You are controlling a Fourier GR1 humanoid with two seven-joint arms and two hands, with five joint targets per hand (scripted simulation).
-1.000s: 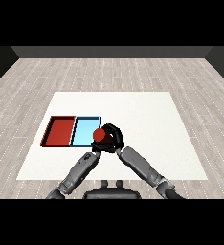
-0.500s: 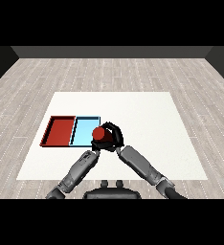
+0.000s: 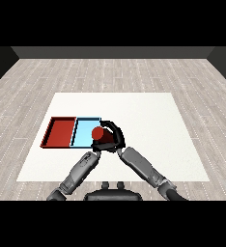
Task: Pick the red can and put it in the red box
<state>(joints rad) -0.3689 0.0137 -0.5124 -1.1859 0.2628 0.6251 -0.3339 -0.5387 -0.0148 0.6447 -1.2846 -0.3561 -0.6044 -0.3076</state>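
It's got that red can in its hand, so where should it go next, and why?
Probably carry it further left. The right robot hand curls round the red cylindrical can, which in the head view sits over the light blue tray's right edge. The shallow red tray, its goal, lies beyond the blue one, further left.

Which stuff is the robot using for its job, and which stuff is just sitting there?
For the job:
- red can, held in the right hand
- red tray, where the can should go
- left hand, mostly hidden below the can

Just there:
- light blue tray, beside the red one
- white table
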